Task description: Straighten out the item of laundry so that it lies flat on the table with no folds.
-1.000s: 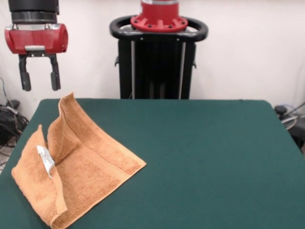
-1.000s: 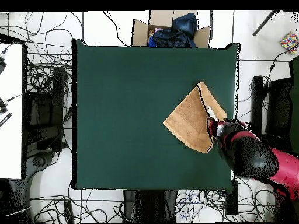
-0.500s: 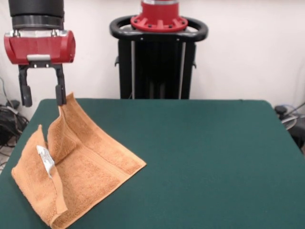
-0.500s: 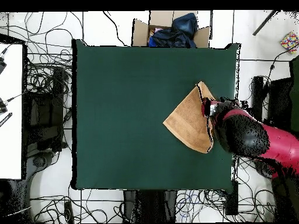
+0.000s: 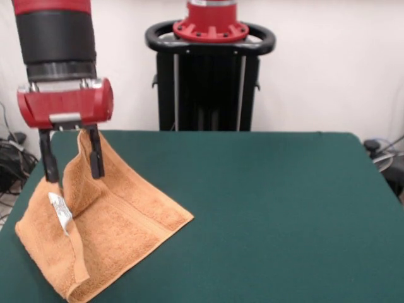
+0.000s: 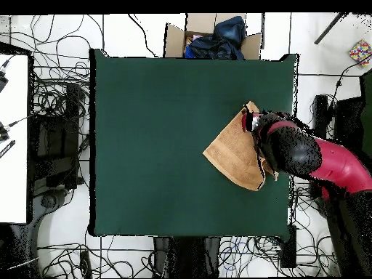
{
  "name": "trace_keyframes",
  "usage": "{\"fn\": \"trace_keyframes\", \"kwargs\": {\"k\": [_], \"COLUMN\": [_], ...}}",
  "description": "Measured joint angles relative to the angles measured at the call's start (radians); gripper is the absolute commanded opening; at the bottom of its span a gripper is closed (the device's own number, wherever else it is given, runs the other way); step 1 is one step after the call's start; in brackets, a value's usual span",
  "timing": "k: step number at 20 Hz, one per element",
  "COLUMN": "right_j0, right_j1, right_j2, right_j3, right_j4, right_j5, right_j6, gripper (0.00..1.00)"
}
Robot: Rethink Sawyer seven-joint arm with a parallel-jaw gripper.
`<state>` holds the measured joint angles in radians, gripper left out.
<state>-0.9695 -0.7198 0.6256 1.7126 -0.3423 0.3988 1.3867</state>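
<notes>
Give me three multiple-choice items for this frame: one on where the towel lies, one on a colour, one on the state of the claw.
1. In the front view, where does the orange-tan terry-cloth towel lie on the dark green felt table?
A. near left corner
B. centre
C. far right corner

2. What colour is the small label on the towel?
A. blue
B. white
C. black

3. How does the red and black claw stand?
A. shut, far above the table
B. open, its fingers well above the towel
C. shut on the label

Answers: 1 A, the towel fills the picture's lower left. 2 B, the tag shows white against the cloth. 3 B, the two dark fingers hang well above the towel, with a gap between.
</notes>
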Motion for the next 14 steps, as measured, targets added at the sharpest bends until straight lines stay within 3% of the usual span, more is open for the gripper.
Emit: {"fn": "trace_keyframes", "kwargs": {"k": [14], "right_j0": [0.005], "right_j1": [0.146], "right_j2": [-0.027], "right_j3": [-0.003], "right_j4": [0.000], "right_j5": [0.000], "right_j6": [0.000], "gripper": [1.00]}}
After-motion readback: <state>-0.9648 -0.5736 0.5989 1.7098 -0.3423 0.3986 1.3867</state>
